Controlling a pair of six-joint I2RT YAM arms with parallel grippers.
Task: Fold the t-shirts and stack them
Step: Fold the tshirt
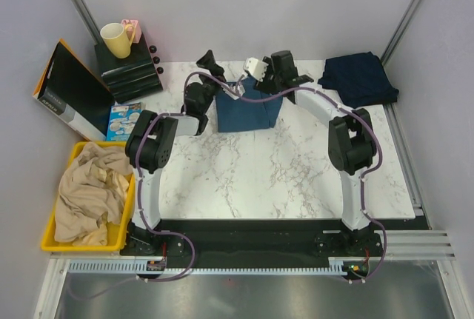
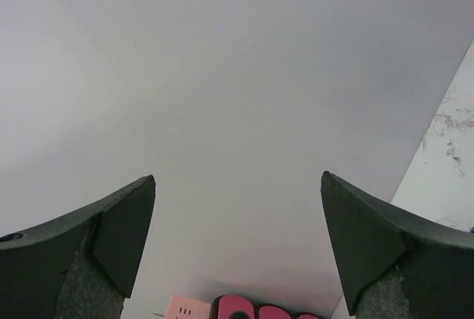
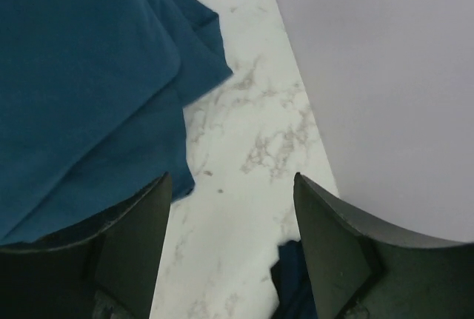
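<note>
Folding status: both shirts lie folded; stacking is judged not yet done.
Steel-blue t-shirt (image 1: 248,114): folded rectangle at the far centre of the marble table (image 1: 281,178), beneath both grippers.
Navy t-shirt (image 1: 358,79): folded at the far right corner, well apart from the steel-blue t-shirt.
Left gripper (image 2: 237,186): jaws spread wide, nothing between them, raised and facing the back wall.
Right gripper (image 3: 232,186): jaws apart and empty, above the right edge of the steel-blue t-shirt.
Risk, unfolding: a pinch that takes only the top layer would likely let the lower layers fall open in transit.
Risk, dragging: the loose flap at the right edge could catch a finger and pull the fold askew.
Risk, misaligned stack: soft cloth may sag or land offset.
Count: t-shirts, two; arms, two; grippers, two; yellow bin (image 1: 55,223), one; mug (image 1: 115,40), one.
</note>
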